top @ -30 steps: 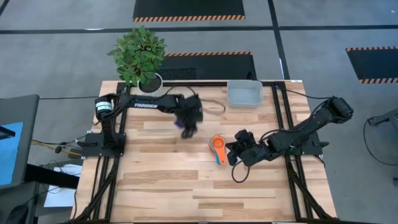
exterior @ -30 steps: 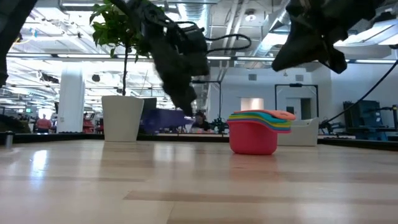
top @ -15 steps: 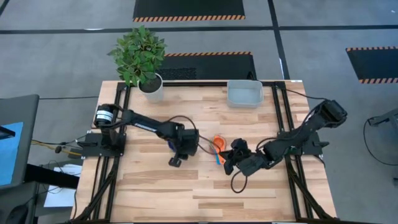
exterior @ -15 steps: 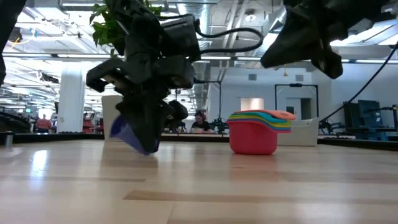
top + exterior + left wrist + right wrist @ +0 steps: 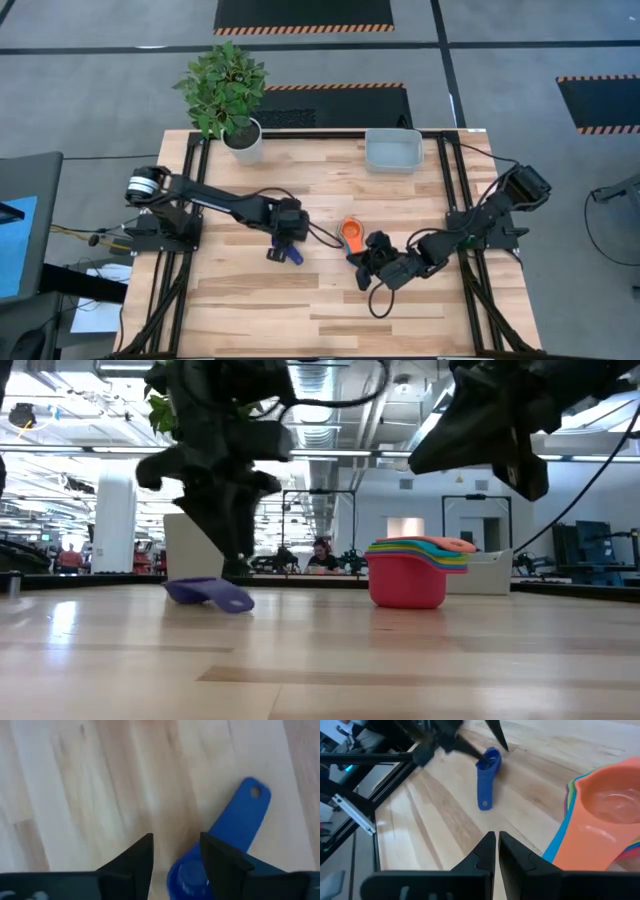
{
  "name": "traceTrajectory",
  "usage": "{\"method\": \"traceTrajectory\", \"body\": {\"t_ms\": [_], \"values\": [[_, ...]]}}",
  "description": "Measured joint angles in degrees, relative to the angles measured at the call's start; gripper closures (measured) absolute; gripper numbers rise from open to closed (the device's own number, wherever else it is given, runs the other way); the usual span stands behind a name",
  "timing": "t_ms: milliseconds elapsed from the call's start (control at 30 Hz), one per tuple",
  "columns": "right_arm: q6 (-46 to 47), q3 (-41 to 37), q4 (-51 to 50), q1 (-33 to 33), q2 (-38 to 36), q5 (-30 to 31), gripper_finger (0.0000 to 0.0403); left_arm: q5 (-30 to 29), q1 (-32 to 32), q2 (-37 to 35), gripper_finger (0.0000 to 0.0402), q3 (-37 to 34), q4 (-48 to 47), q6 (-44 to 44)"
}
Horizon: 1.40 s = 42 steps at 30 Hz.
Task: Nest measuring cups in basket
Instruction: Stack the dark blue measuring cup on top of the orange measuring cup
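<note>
A dark blue measuring cup lies on the table left of the middle, its handle flat on the wood. My left gripper stands open right above it, the cup's bowl close by one finger. A nested stack of measuring cups, orange on top and red at the bottom, stands mid-table. My right gripper is shut and holds nothing; it hangs above the table just near-right of the stack. The basket sits at the far edge. My left gripper is open over the dark blue cup's bowl, fingers pointing down. I cannot tell whether one finger still touches the bowl. The cup lies on the table.
A white pot with a green plant stands at the far left corner. Black frame rails run along both sides of the table. The near half of the wooden top is bare.
My left gripper has carried the dark blue cup from the far middle toward the table's near edge and down to the wood, then opened and let go. The cup now lies on the table. My right gripper has drifted slightly toward the near edge.
</note>
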Motion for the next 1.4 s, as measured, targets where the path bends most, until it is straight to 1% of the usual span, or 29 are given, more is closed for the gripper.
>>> {"method": "traceTrajectory", "body": {"t_ms": [167, 267, 400, 500, 567, 667, 800, 867, 1000, 1100, 1233, 1400], "values": [[-0.04, 0.00, 0.39, 1.41, 0.00, 0.15, 0.0356, 0.34, 2.43, -5.43, 0.0260, -7.35, 0.63, -0.05], [-0.07, 0.00, 0.43, 1.80, -0.01, 0.18, 0.0356, 0.79, 4.26, -7.78, 0.0267, -12.10, 4.18, 0.00], [-0.11, 0.00, 0.64, 1.73, -0.02, 0.35, 0.0356, 3.11, 5.82, -8.17, 0.0274, -16.43, 9.47, 0.94], [-0.15, 0.00, 0.70, 1.56, -0.02, 0.46, 0.0356, 4.75, 6.02, -7.80, 0.0281, -18.04, 12.55, 1.98], [-0.13, 0.00, 0.72, 1.29, -0.02, 0.46, 0.0356, 5.33, 6.00, -7.74, 0.0289, -18.47, 12.90, 2.19], [-0.13, 0.00, 0.74, 1.19, -0.02, 0.48, 0.0356, 5.40, 6.00, -7.74, 0.0315, -18.57, 13.27, 1.75], [-0.13, 0.00, 0.74, 1.19, -0.02, 0.50, 0.0356, 5.41, 6.00, -7.74, 0.0378, -18.57, 13.65, 0.79], [-0.15, 0.00, 0.74, 1.19, -0.02, 0.48, 0.0356, 5.51, 6.01, -7.74, 0.0392, -18.55, 14.64, 0.24], [-0.65, 0.00, 0.09, 2.14, -0.86, 0.66, 0.0356, 5.50, 6.02, -7.74, 0.0397, -16.12, 14.39, 1.02], [-2.21, 0.00, 0.08, 3.70, -2.76, 2.17, 0.0356, 5.48, 6.02, -7.74, 0.0399, -12.22, 14.45, 2.59], [-4.79, 0.00, -0.55, 7.47, -5.76, 7.86, 0.0356, 5.48, 6.02, -7.71, 0.0400, -5.18, 15.16, 5.21], [-5.78, 0.00, -4.58, 13.16, -8.37, 17.93, 0.0356, 6.40, 6.03, -5.00, 0.0401, 3.55, 15.83, 10.20]]}}
